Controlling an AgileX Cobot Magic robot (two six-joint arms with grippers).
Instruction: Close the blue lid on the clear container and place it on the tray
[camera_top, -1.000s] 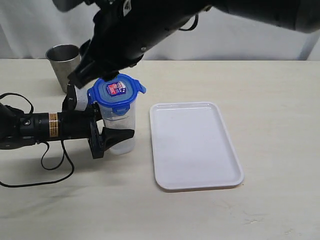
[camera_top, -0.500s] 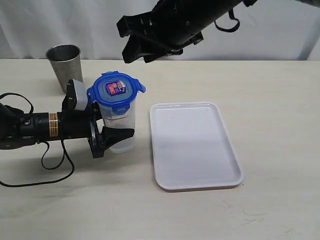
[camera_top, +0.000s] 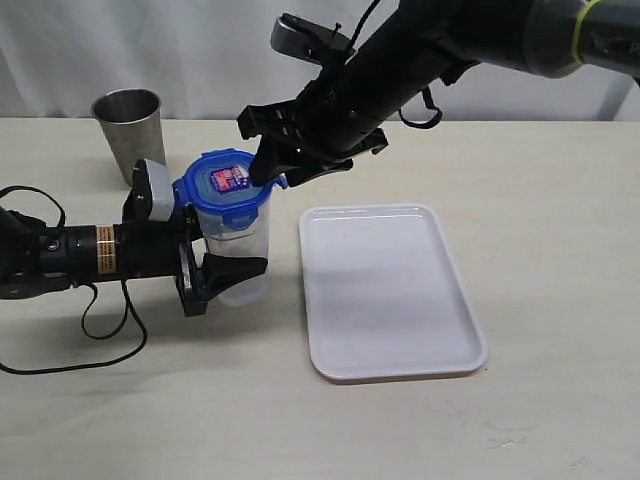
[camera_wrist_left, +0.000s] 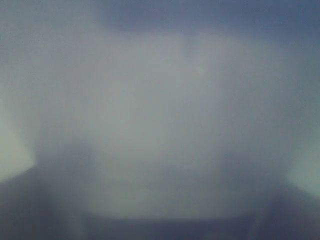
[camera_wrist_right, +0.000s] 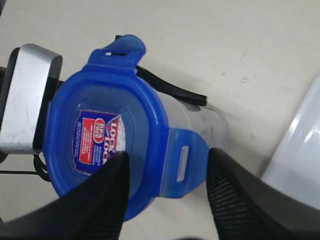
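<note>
The clear container (camera_top: 243, 250) stands upright on the table left of the tray (camera_top: 390, 290). My left gripper (camera_top: 228, 268) reaches in low from the left and is shut on its body. Only grey blur fills the left wrist view. The blue lid (camera_top: 228, 185) sits on top of the container with its sticker up. My right gripper (camera_top: 272, 168) hangs open at the lid's right edge. In the right wrist view its fingers (camera_wrist_right: 107, 200) straddle one side flap (camera_wrist_right: 182, 161) of the blue lid (camera_wrist_right: 100, 130); another flap (camera_wrist_right: 120, 50) sticks out on the far side.
A steel cup (camera_top: 128, 122) stands behind the left arm at the back left. The left arm's black cable (camera_top: 100, 335) loops over the table in front of it. A corner of the white tray (camera_wrist_right: 300, 150) shows in the right wrist view.
The right arm swung right above the lid, then came down with its open fingers at the lid's right flap. The left gripper and the container have stayed put.
</note>
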